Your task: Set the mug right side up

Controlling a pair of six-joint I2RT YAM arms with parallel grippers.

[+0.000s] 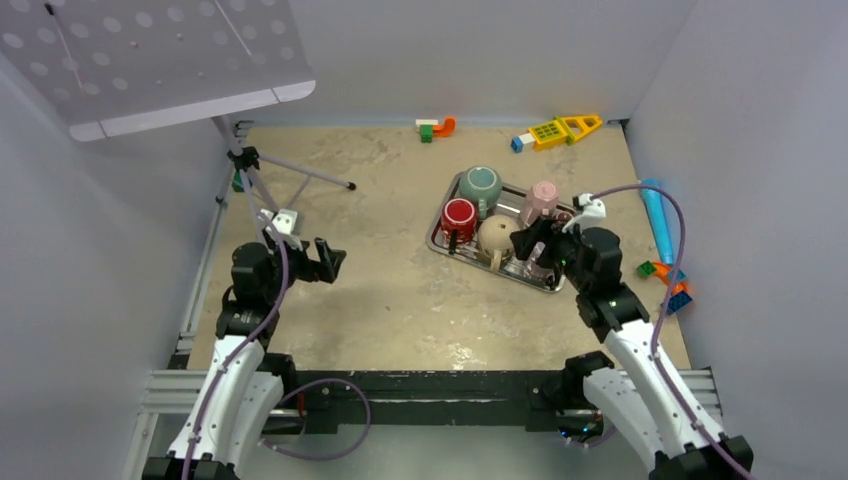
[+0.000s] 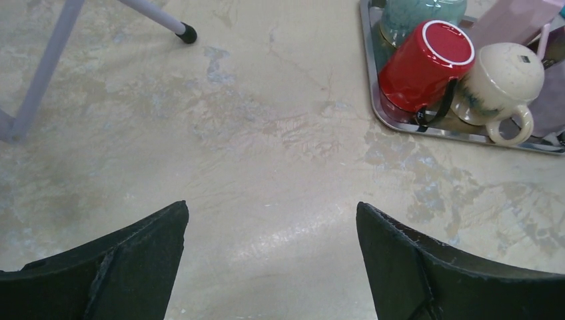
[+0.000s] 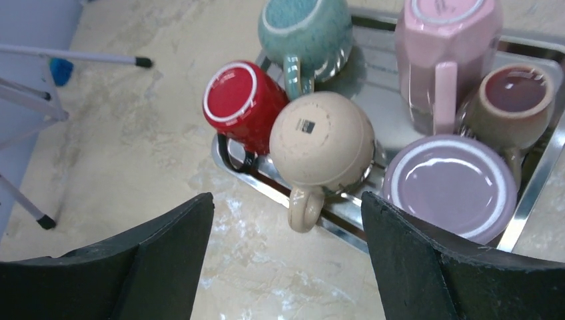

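Note:
A steel tray (image 1: 440,243) right of centre holds several mugs. The cream mug (image 3: 322,139) stands upside down, base up, and its handle (image 3: 303,210) reaches over the tray's near rim (image 3: 536,187). Beside it are a red mug (image 3: 243,103), a teal mug (image 3: 305,27), a pink mug (image 3: 446,53) and a purple mug (image 3: 453,183), all base up. My right gripper (image 3: 286,200) is open, hovering above the cream mug's handle, and holds nothing. My left gripper (image 2: 272,208) is open over bare table, well left of the tray (image 2: 426,130).
A tripod (image 1: 262,180) carrying a perforated board (image 1: 150,60) stands at the back left. Toy blocks (image 1: 555,130) lie along the far wall. A blue tube (image 1: 658,215) and more blocks (image 1: 670,280) sit right of the tray, near the right wall.

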